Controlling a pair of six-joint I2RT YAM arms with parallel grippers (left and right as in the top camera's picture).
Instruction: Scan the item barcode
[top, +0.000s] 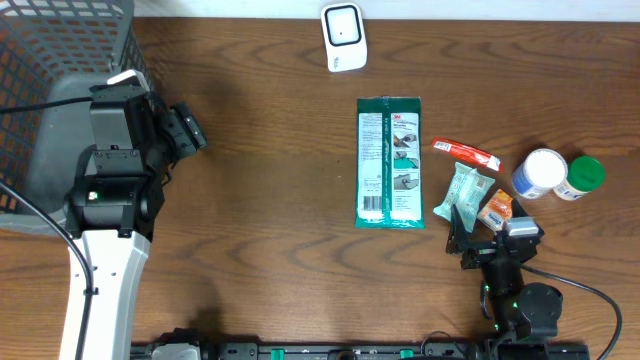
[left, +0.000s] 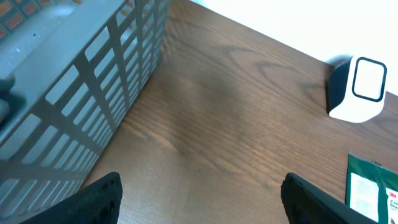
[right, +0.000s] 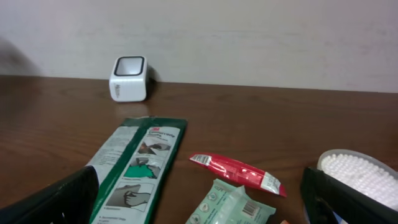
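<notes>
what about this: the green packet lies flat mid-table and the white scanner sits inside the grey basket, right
Not quite. The white scanner is not inside the grey basket; it stands on the table near the far edge, beyond the green packet, which does lie flat mid-table. The overhead view shows this.

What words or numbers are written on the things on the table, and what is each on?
"3M": on the green package, near its top.
Other print on the green package: too small to read.
Red sachet, pale green pouch, orange packet: print too blurred to read.
White scanner: no text readable.
</notes>
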